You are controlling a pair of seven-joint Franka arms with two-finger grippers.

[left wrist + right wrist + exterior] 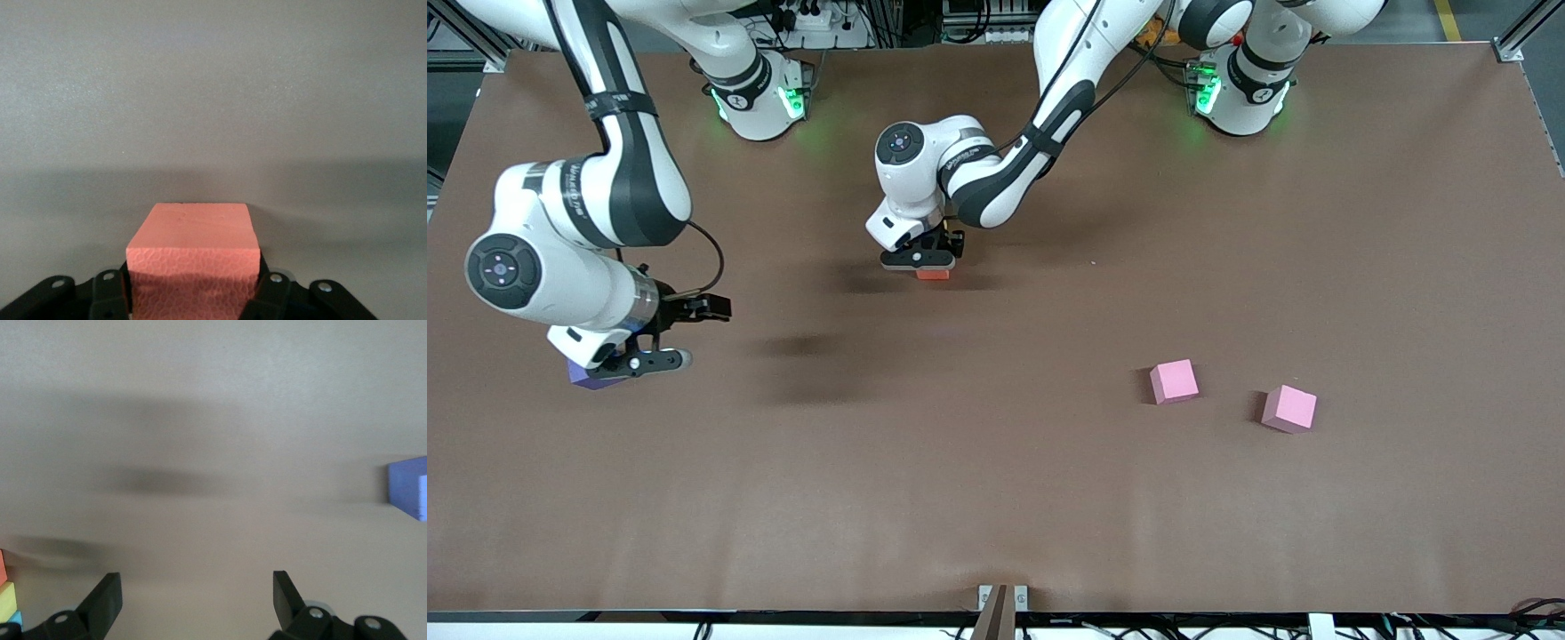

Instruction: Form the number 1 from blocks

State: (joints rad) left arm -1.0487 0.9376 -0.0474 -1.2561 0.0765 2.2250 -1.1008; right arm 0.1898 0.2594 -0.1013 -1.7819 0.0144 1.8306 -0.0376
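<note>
Brown table (996, 498) | left gripper (921, 259) low over middle, clenched on orange block (193, 263) | right gripper (193, 600) spread wide, holding nothing, above purple cube (591, 377)

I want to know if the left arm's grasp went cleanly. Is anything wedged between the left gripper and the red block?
Nothing visible. The left gripper is shut directly on the red block; its fingers press the block's sides with nothing between. The bare table around it shows no obstacle.

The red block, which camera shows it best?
The left wrist view: the red block fills the foreground, clamped in the left hand. The front view shows only a sliver beneath that hand. The right wrist view doesn't clearly show it.
</note>
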